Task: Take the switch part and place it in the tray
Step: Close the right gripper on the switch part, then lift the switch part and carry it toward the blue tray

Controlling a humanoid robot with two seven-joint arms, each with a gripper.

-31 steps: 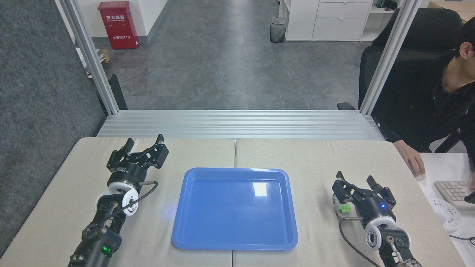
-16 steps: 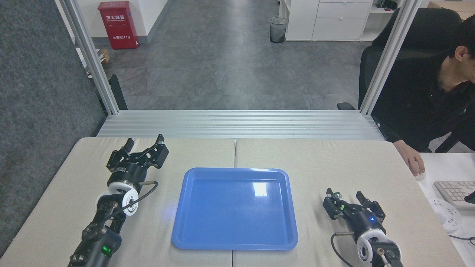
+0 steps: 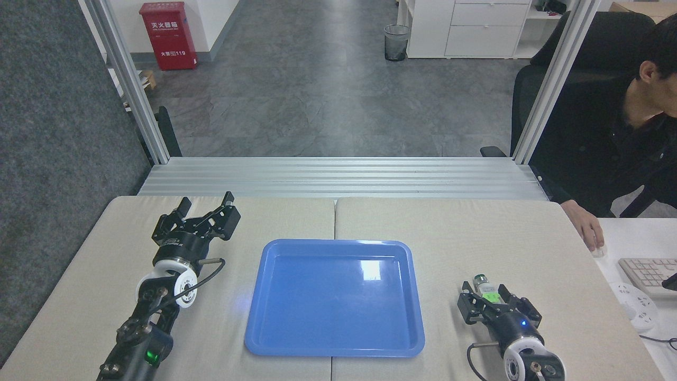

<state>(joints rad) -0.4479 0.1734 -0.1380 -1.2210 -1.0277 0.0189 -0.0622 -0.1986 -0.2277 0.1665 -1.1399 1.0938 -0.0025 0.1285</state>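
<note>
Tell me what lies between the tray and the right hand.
Only bare beige table padding, seen in the head view, separates the tray from the right hand, which is still closing around the switch part.

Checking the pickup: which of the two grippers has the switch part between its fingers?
The right gripper, right of the tray: the switch part sits between its fingers. The left gripper stands open with nothing between its fingers.

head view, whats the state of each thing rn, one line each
switch part: between the right gripper's fingers, dark end pointing away, off the tray
tray: empty, flat on the table
right gripper: still closing around the switch part, right of the tray
left gripper: open, holding nothing, left of the tray
</note>
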